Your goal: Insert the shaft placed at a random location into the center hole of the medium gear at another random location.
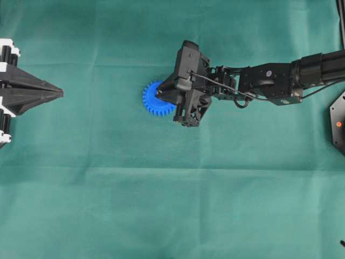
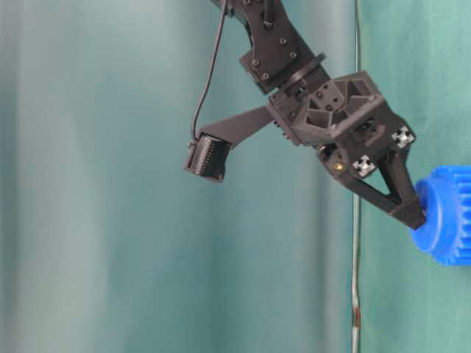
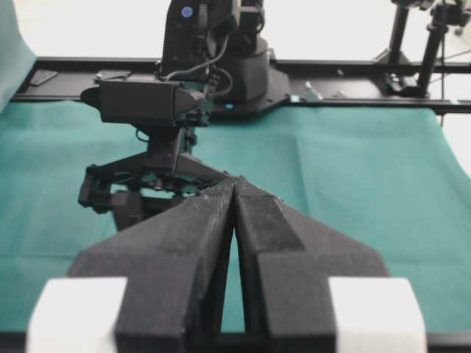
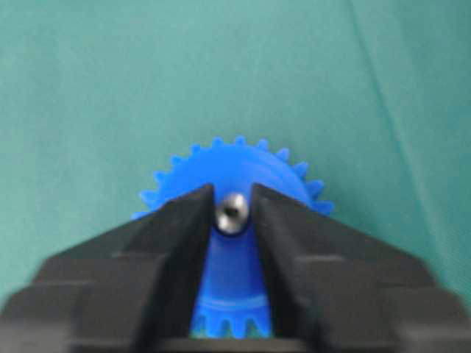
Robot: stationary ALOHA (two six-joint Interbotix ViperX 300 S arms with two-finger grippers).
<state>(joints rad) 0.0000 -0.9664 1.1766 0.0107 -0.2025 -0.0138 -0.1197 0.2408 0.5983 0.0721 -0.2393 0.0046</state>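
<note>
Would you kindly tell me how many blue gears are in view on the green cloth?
1. The medium gear lies near the cloth's middle in the overhead view, partly under the right end effector; that arm could hide something small.

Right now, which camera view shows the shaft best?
The right wrist view: the shaft shows end-on as a silvery disc between the right gripper fingertips, over the middle of the medium gear. In the overhead and table-level views the gripper covers it; only the gear shows. The left wrist view shows neither shaft nor gear.
</note>
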